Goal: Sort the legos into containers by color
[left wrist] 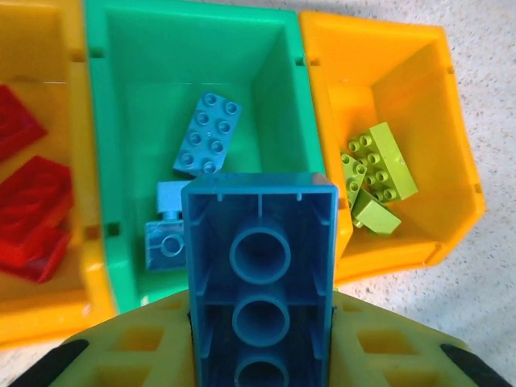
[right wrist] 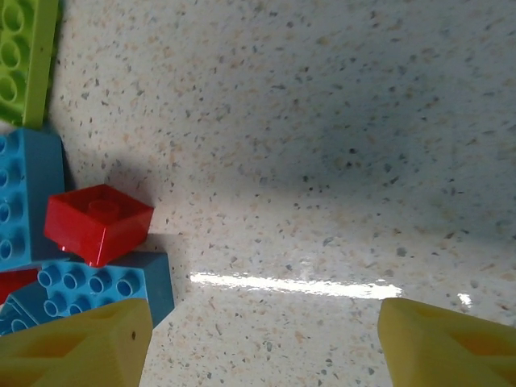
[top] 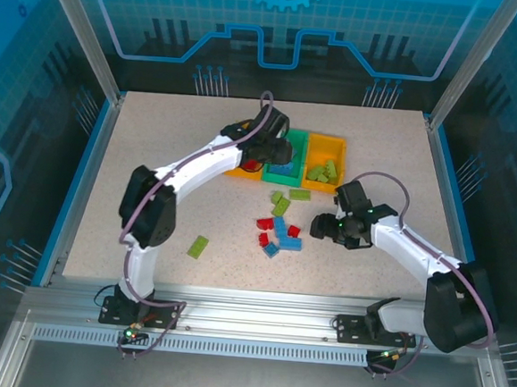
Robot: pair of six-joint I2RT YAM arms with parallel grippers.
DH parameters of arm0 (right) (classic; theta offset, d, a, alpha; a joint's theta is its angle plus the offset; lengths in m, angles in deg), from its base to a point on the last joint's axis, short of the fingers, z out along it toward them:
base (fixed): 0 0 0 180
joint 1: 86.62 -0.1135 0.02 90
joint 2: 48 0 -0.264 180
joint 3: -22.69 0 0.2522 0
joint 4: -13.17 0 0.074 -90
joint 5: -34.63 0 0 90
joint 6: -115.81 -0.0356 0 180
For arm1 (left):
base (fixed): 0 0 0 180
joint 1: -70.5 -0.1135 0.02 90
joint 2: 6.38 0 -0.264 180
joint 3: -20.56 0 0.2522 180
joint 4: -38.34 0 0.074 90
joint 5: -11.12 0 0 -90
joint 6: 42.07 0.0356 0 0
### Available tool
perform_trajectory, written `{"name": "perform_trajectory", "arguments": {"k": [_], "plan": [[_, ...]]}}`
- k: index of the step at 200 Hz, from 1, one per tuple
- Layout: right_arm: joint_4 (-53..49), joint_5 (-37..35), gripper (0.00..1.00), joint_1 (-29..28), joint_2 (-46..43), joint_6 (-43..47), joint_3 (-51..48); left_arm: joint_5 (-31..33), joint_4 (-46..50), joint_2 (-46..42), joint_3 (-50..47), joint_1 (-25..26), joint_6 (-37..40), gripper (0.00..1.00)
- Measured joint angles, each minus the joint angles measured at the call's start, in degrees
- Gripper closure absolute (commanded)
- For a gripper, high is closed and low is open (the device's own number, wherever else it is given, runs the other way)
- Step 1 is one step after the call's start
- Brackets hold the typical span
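Lime green first: a stray lime-green studded plastic brick lies alone at 7 o'clock on the speckled table, well apart from everything, so I'd guess it gets collected late.

Nearer the middle is the loose pile of red, blue and lime bricks, not sorted yet. The right gripper hangs low at the pile's 3 o'clock, its yellow fingers spread wide with bare table between them. In its wrist view a small red square brick sits against blue ones at 9 o'clock. Looks to me like it's lining up a pick from that side. That arm is folded, elbow back by the near edge and forearm running low toward the pile.

Far end, 12 o'clock, is the row of bins. The left gripper is pinching a blue rectangular brick, hollow underside to the camera, right over the green plastic bin. That bin already has blue bricks in it, so it's probably held there to drop in with its own colour. At the green bin's 9 o'clock, the left orange-yellow bin has red bricks. At its 3 o'clock, the right orange-yellow bin has lime bricks. The left arm is stretched long across the table, wrist tipped down over the bins.
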Motion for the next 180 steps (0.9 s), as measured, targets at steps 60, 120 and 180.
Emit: {"name": "perform_trajectory", "arguments": {"k": [60,120,180], "plan": [[3.54,-0.33,0.24,-4.68,0.66,-7.10,-2.05,-2.56,1.51,10.80,10.91,-0.83,0.00,0.61],[6.82,-0.07,0.25,-7.41,6.60,-10.01,0.63,-2.99,2.34,11.76,12.31,-1.36,-0.70,0.29],[7.48,-0.44,0.25,-11.39,8.52,-10.88,5.03,-2.95,2.58,5.16,3.43,-1.36,-2.12,0.01]]}}
